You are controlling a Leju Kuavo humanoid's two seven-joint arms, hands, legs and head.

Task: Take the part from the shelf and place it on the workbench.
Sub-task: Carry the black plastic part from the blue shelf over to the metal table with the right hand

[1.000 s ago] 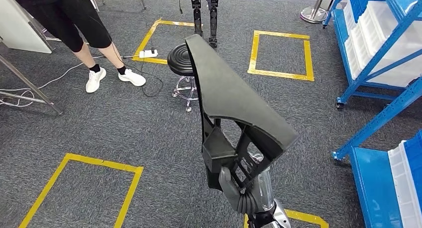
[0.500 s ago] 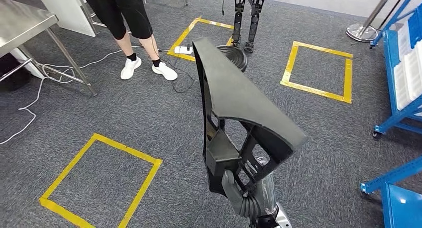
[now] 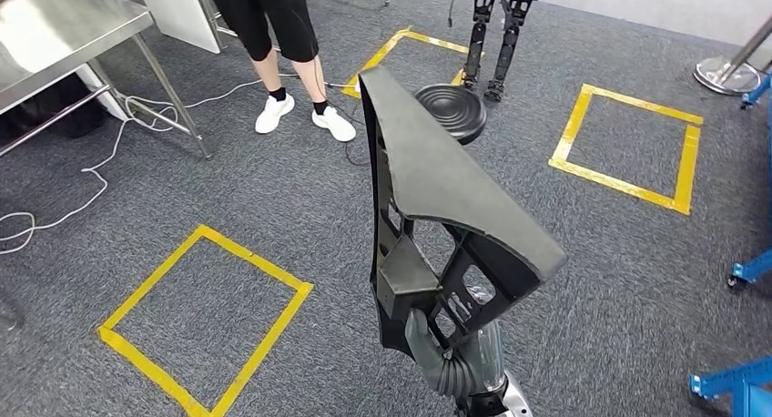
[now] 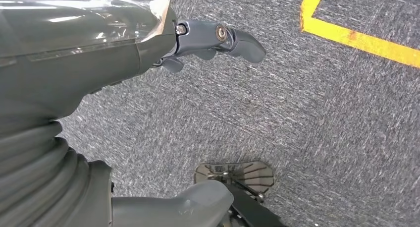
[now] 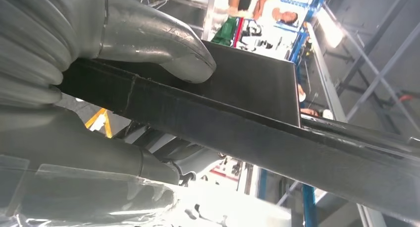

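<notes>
1. The right hand (image 3: 446, 362) grips the black part (image 3: 437, 180) at its ribbed lower end and holds it upright above the grey carpet (image 3: 228, 189), the part's broad flat face tilting up and away toward the far floor.
2. In the right wrist view the thick grey thumb (image 5: 163, 38) presses flat on the part's dark panel (image 5: 247, 83), with the other fingers wrapped beneath its edge.
3. The left hand (image 4: 218, 38) hangs over the carpet with nothing in it; its dark fingers are loosely curled and apart from the thumb (image 4: 193, 202).
4. A steel counter (image 3: 64, 35) stands at the far left of the head view, well apart from the part, with a white cable (image 3: 82, 180) trailing on the floor beside its legs.
5. One person (image 3: 273, 25) in black shorts and white shoes stands just beyond the counter, near a white board (image 3: 177, 12).
6. A round black stool (image 3: 451, 112) sits behind the part's top edge, partly hidden by it.
7. The dark legs of another robot (image 3: 496, 35) stand just past the stool.
8. Three yellow tape squares mark the carpet: one near left (image 3: 200, 317), one far right (image 3: 628, 130), one far centre (image 3: 401, 48) partly hidden.
9. A chrome post base (image 3: 728, 71) and blue shelf feet (image 3: 751, 271) line the right edge.
</notes>
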